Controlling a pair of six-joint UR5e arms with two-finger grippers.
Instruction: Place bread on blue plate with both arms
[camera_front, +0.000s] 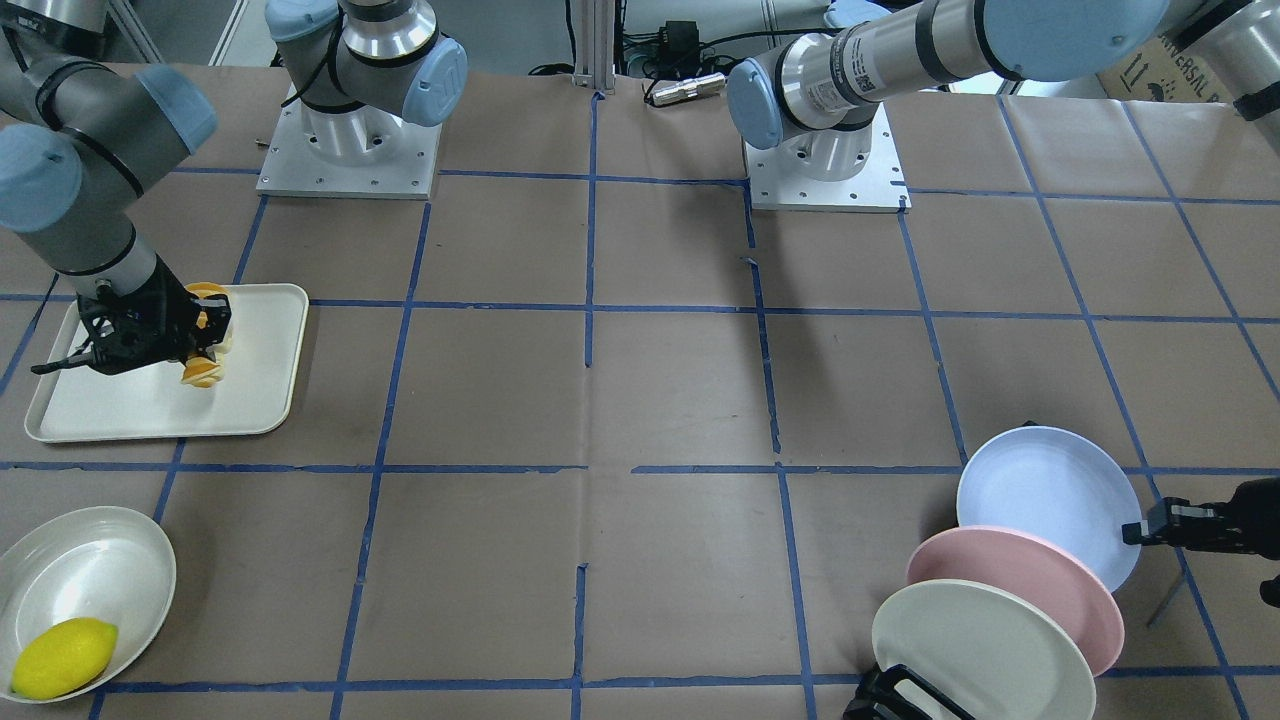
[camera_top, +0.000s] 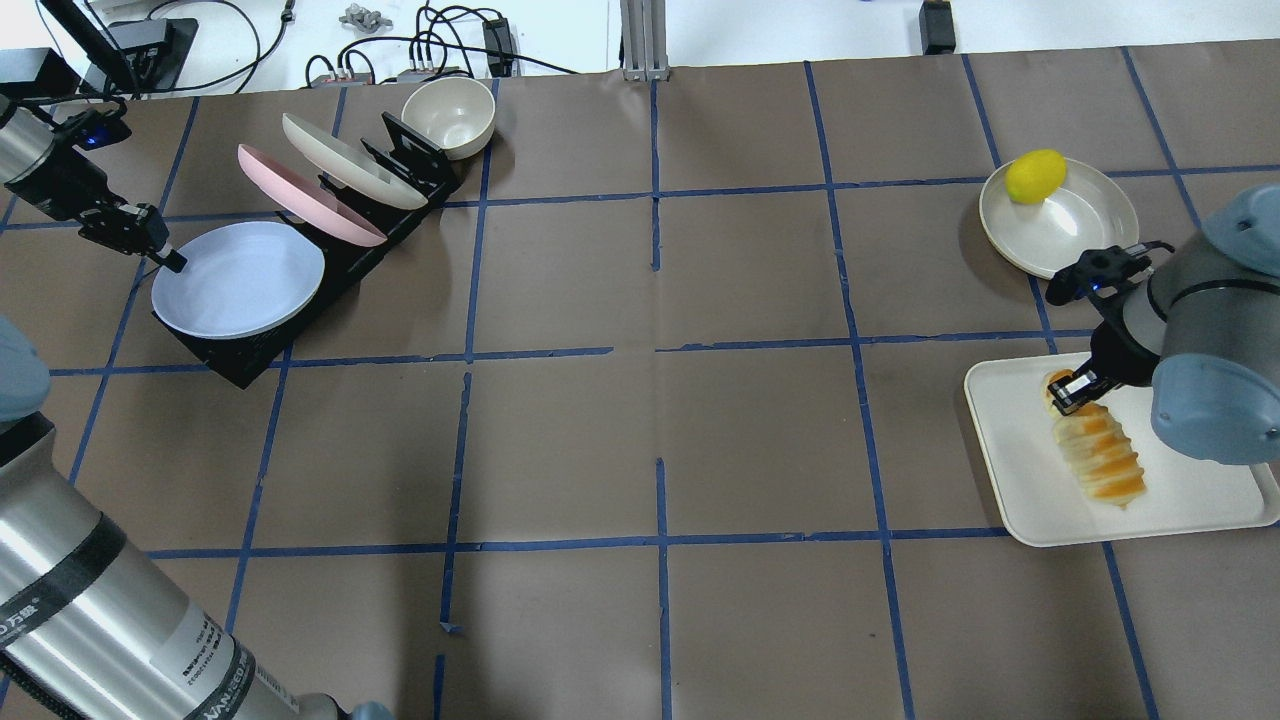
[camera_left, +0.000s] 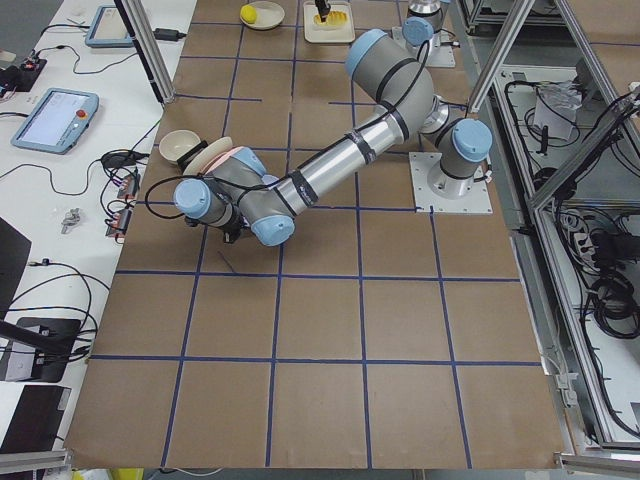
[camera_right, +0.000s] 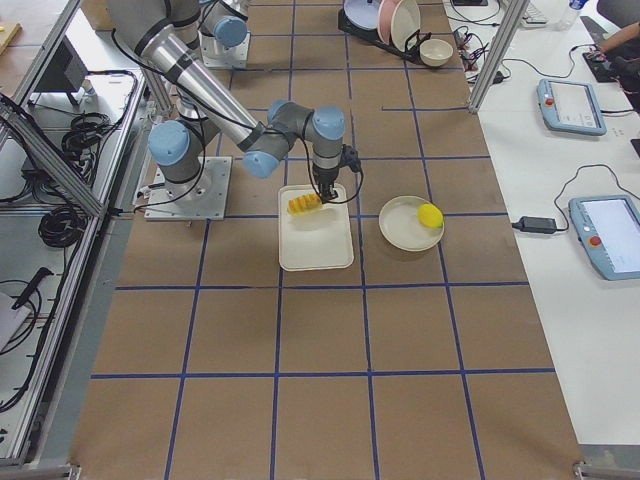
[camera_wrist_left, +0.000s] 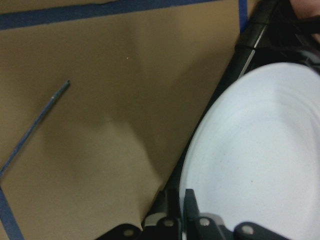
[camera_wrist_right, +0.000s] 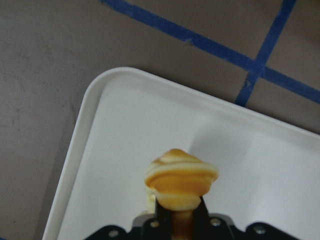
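- bread is on the cream tray, at the table's right side, long axis running roughly toward and away from the robot
- right gripper is closed down on the bread's far end; the wrist view shows the striped loaf wedged between both fingers
- lemon sits in a cream dish just beyond the tray, not touching it
- blue plate is well apart from the bread, at the far left, leaning in the front slot of a black rack
- pink plate and cream plate lean in the slots behind it
- left gripper is at the blue plate's outer rim, narrow; one finger lies over the plate's face, so it looks pinched on the rim, with the other finger on the rim's outer side
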